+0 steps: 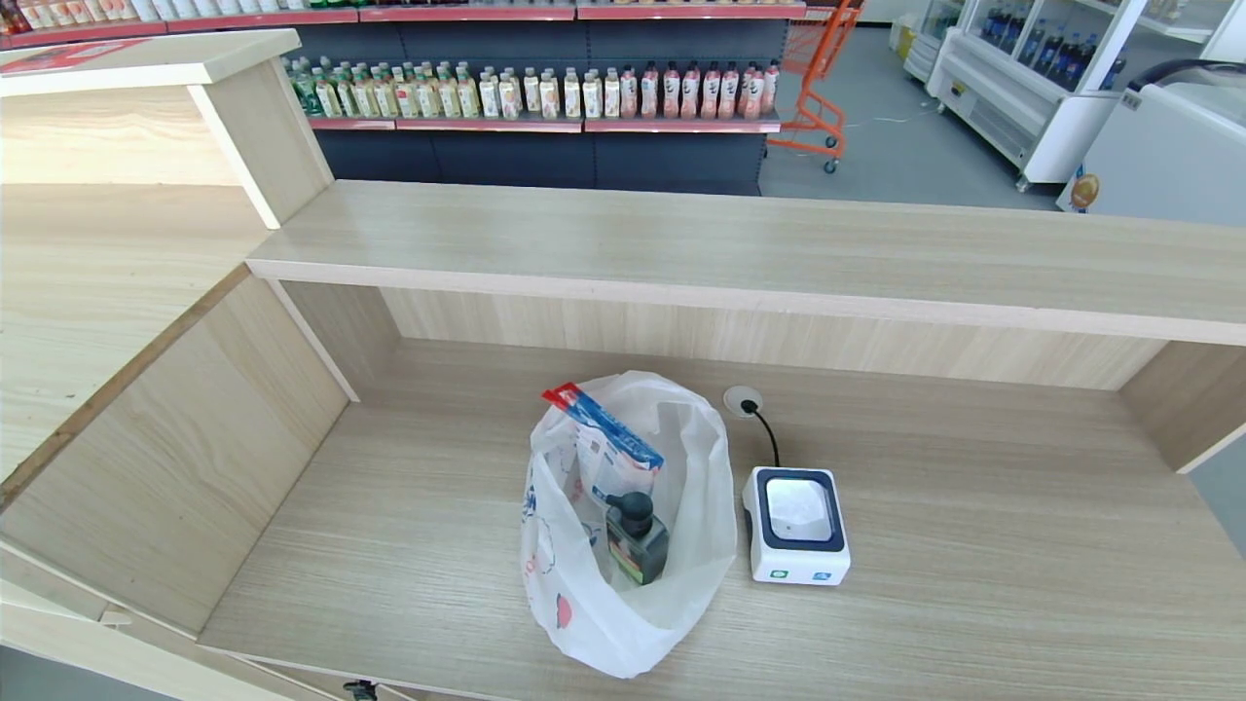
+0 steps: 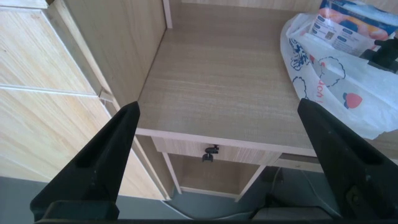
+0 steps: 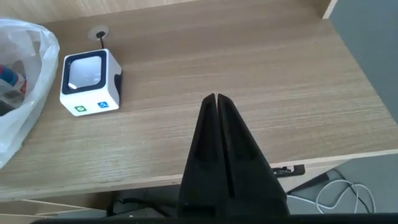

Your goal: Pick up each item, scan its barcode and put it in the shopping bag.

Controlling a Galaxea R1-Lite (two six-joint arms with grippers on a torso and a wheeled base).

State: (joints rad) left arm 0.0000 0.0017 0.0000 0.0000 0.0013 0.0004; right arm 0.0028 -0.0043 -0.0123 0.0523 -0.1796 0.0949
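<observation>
Judging from how things lie, the bagging looks nearly done, so the step in hand is probably a careful finish rather than a fresh grasp. The counter (image 1: 973,545) spreads ahead of and below both grippers, which hang just off its near edge. The shopping bag (image 1: 706,526) stands on it, ahead of the left gripper (image 2: 219,107) and toward the right arm's side, its thin white rim open and slumped. The left gripper's fingers (image 2: 115,155) are spread wide with nothing between them. The right gripper (image 3: 216,98) is pressed together tip to tip and holds nothing. Ahead of it, toward the left arm's side, the scanner (image 3: 90,79) sits just beside the bag with its window facing up.

Inside the bag, a blue and red packet (image 1: 613,448) leans toward the wall farthest from the grippers, its top poking above the rim. A dark pump bottle (image 1: 638,540) stands upright on the nearer side of it. A cable (image 1: 769,438) runs from the scanner's far side to a grommet (image 1: 743,400).

To finish well, either arm should stay clear of the rim, since the film looks light enough for one brush to drag the bag and tip the bottle. If another item is due, the spread left gripper is the readier one. It should present the barcode flat over the window, then lower the item straight into the gap beside the bottle.
</observation>
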